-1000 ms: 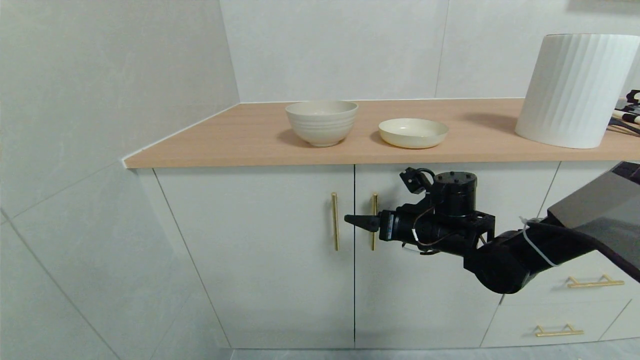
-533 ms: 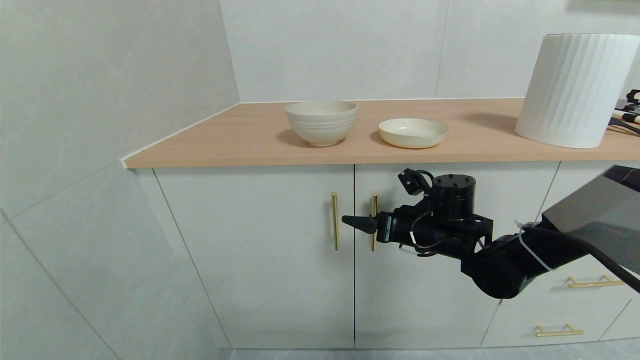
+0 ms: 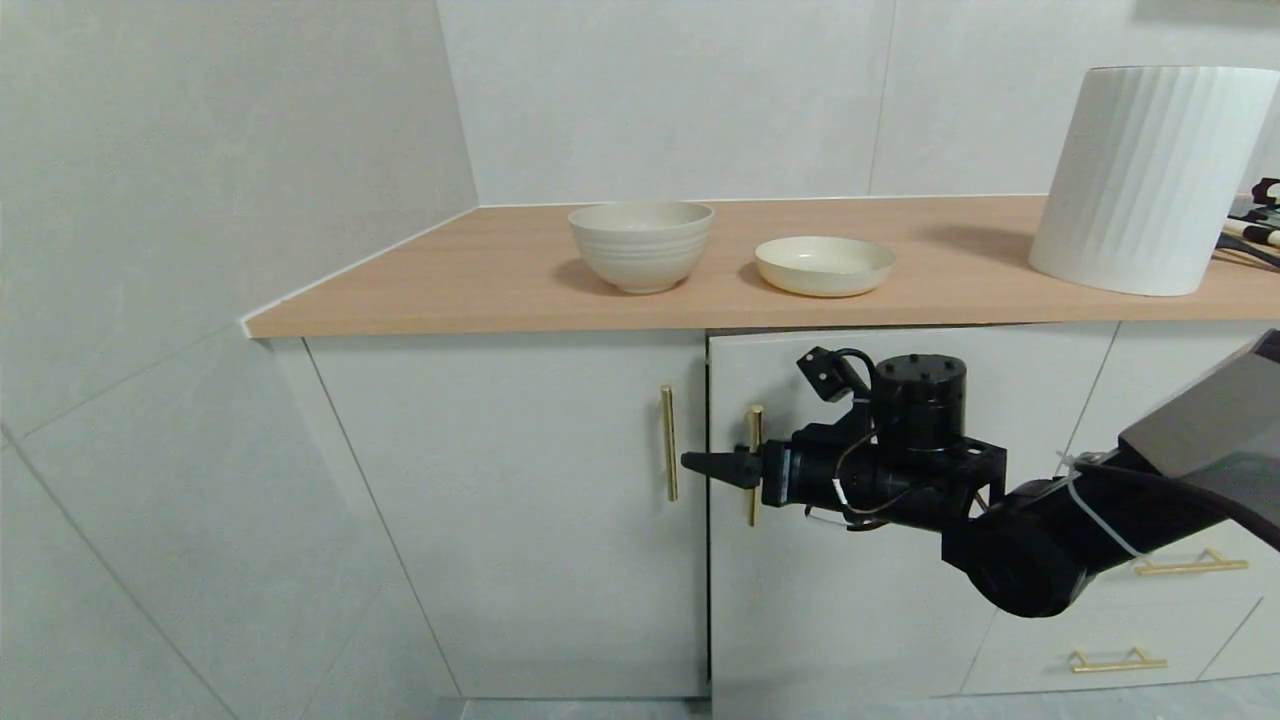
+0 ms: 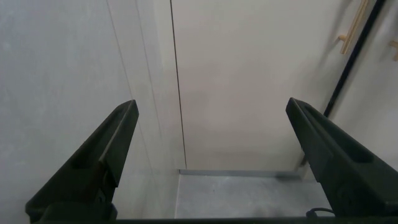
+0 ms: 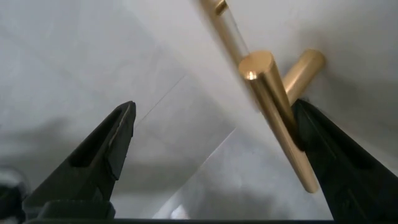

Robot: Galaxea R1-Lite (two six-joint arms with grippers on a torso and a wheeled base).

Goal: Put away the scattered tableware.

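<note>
Tableware sits untouched on the wooden bench in the upper middle of the head view. A ribbed cream bowl stands there, and to its right, apart from it, a shallow cream dish. Both are upright, near the front edge. At the upper right a tall white ribbed container stands on the same bench, with dark utensils just past it at the frame's edge.

Below the bench are two pale cabinet doors. The left door lies flush. The right door stands slightly ajar, with a dark gap along its top edge. Each carries an upright brass bar: the left handle and the right handle.

The right gripper comes in from the lower right at mid-height of the right handle, its black tip poking past the bar towards the left handle. The right wrist view shows its jaws spread wide, not clamped, with the brass bar close against one finger.

The left gripper has its jaws wide apart and holds nothing. It faces a pale cabinet front above a strip of grey floor.
</note>
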